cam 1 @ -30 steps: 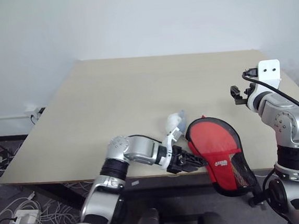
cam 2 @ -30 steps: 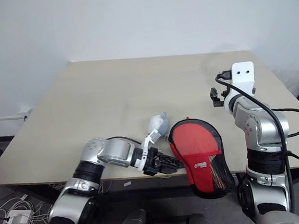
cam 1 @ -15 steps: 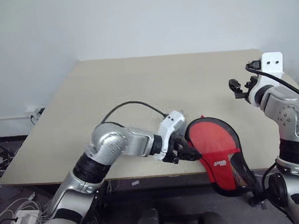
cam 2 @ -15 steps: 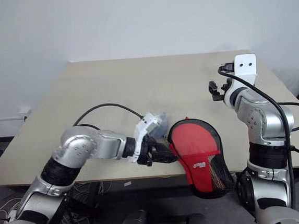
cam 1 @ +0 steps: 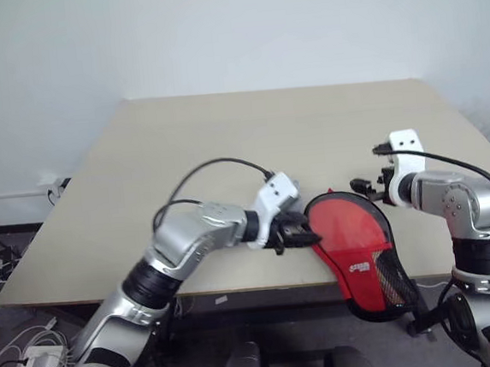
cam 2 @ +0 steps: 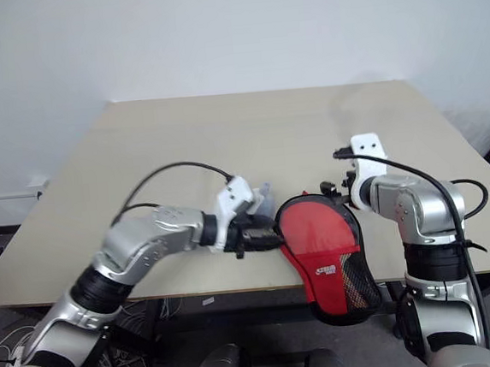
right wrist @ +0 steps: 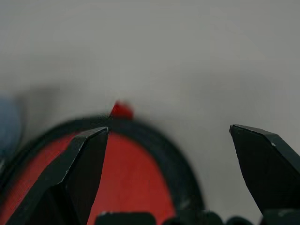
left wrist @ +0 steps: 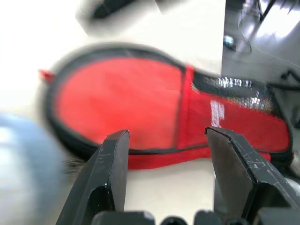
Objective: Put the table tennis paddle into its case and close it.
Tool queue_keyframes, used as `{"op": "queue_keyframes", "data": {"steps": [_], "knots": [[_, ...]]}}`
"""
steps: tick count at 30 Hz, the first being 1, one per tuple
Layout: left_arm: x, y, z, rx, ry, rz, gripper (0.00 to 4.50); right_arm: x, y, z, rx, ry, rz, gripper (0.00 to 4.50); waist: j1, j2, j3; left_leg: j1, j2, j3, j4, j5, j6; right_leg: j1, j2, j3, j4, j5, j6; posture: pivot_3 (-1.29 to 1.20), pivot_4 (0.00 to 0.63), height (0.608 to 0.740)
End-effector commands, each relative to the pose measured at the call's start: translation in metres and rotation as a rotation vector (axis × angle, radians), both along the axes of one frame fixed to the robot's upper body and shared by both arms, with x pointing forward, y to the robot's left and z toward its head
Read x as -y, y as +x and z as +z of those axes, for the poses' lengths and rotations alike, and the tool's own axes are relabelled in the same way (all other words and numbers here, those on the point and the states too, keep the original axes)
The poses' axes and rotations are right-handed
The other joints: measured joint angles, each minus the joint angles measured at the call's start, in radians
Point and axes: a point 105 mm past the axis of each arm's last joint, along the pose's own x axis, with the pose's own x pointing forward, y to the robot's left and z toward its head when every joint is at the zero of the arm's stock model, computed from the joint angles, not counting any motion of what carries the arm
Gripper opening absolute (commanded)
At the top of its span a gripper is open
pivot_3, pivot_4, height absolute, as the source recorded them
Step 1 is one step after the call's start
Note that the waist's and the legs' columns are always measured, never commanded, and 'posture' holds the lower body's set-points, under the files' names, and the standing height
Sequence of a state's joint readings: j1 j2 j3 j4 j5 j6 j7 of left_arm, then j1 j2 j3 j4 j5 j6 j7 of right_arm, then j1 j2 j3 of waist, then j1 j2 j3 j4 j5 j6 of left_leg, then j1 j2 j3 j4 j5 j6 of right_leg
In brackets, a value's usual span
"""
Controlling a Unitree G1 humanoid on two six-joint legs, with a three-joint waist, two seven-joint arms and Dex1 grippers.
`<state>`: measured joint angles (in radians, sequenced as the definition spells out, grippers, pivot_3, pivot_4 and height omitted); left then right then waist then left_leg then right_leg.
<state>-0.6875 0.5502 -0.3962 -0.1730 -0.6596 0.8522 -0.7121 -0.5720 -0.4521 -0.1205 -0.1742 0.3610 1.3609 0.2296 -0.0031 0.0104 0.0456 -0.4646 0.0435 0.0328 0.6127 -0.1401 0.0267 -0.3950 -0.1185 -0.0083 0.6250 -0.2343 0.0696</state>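
**Case to be steadied from both ends before zipping**

Left of centre, the left gripper [cam 1: 303, 232] was seen with jaws parted and empty, just beside the near rim of the case [cam 1: 358, 251]. The case lay at lower centre, overhanging the table [cam 1: 224, 142] edge. The paddle could not be made out. At right, the right gripper [cam 1: 367, 186] was held released over the case's rounded top. A square, low approach was judged advisable.

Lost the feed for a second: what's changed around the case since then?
The right gripper came down from above the table's right side to the case's far rim, jaws open. The left gripper rolled over and rose beside the case's left edge, holding nothing. The case stayed put, overhanging the table edge.
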Motion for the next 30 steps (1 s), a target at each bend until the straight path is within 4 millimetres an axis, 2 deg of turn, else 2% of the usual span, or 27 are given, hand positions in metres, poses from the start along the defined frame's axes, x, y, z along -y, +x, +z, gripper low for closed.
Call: {"op": "queue_keyframes", "data": {"steps": [1, 3, 5, 10, 15, 24, 30], "knots": [[-0.021, 0.030, 0.034, 0.141, -0.021, 0.090, 2.73, -0.015, -0.003, 0.014, 0.063, 0.004, 0.060, 4.32, 0.001, 0.000, 0.000, 0.000, 0.000, 0.000, 0.000, 0.000, 0.000, 0.000, 0.000, 0.000, 0.000, 0.000, 0.000, 0.00, 0.000, 0.715], [-0.034, 0.049, 0.037, 0.176, -0.001, 0.172, 2.74, -0.023, -0.008, 0.008, 0.045, 0.012, 0.084, 3.96, 0.004, -0.001, 0.000, 0.001, 0.000, 0.000, 0.001, 0.000, 0.000, 0.001, 0.000, 0.000, 0.000, -0.001, 0.002, 0.00, 0.000, 0.715], [-0.042, 0.064, 0.041, 0.208, 0.015, 0.227, 2.74, -0.030, -0.012, 0.002, 0.029, 0.022, 0.099, 3.24, 0.006, -0.001, -0.001, 0.001, 0.000, 0.000, 0.001, 0.000, 0.000, 0.001, 0.000, -0.001, 0.000, -0.001, 0.003, 0.00, 0.000, 0.715], [-0.047, 0.077, 0.040, 0.230, 0.040, 0.246, 2.74, -0.041, -0.019, -0.013, 0.005, 0.029, 0.106, 1.45, 0.006, -0.002, 0.000, 0.000, 0.000, 0.000, 0.001, 0.000, 0.000, 0.001, 0.000, -0.001, 0.000, 0.000, 0.001, 0.00, 0.000, 0.715], [-0.040, 0.081, 0.029, 0.173, 0.007, 0.241, 2.74, -0.044, -0.020, -0.016, 0.114, 0.070, 0.061, 1.45, 0.006, -0.002, -0.001, 0.000, 0.000, -0.001, 0.001, 0.000, 0.000, 0.001, 0.000, -0.001, 0.000, 0.000, 0.001, 0.00, 0.000, 0.715], [-0.032, 0.077, -0.002, 0.143, 0.079, 0.204, 2.74, -0.031, -0.025, -0.045, 0.121, 0.120, -0.049, 1.45, 0.005, -0.002, 0.000, 0.000, 0.000, -0.001, 0.001, 0.000, 0.000, 0.001, 0.001, -0.001, 0.000, 0.000, 0.001, 0.00, 0.000, 0.715], [-0.025, 0.078, -0.011, 0.072, 0.055, 0.199, 2.74, -0.030, -0.023, -0.055, 0.121, 0.144, -0.082, 1.45, 0.006, -0.003, -0.001, 0.000, 0.000, -0.001, 0.001, 0.000, 0.000, 0.001, 0.001, -0.001, 0.000, 0.000, 0.001, 0.00, 0.000, 0.715]]}}
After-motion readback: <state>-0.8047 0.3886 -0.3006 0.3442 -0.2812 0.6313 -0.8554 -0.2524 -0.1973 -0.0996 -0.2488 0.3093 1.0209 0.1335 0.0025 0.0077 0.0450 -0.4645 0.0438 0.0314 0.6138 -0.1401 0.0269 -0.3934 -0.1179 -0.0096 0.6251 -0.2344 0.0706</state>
